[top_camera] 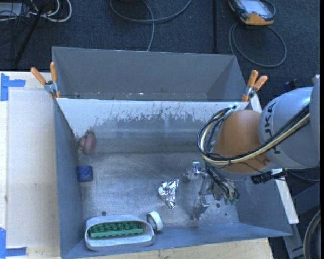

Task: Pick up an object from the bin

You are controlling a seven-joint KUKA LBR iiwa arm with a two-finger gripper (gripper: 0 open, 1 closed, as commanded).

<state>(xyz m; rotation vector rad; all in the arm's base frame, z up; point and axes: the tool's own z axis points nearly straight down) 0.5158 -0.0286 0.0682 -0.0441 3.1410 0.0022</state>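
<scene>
My gripper [197, 193] hangs low over the bin floor at the right of the bin. It is open, with one fingertip toward the back and the other toward the front, and nothing between them. A crumpled piece of silver foil [169, 192] lies on the floor just to its left, apart from the fingers. A small white tape roll [155, 220] lies near the front wall, left of the front fingertip.
A green-bristled brush in a white holder [119, 231] lies along the front left corner. A blue cube [85, 173] and a brownish-pink lump [87, 142] sit against the left wall. The arm with its orange cover and cables overhangs the right wall.
</scene>
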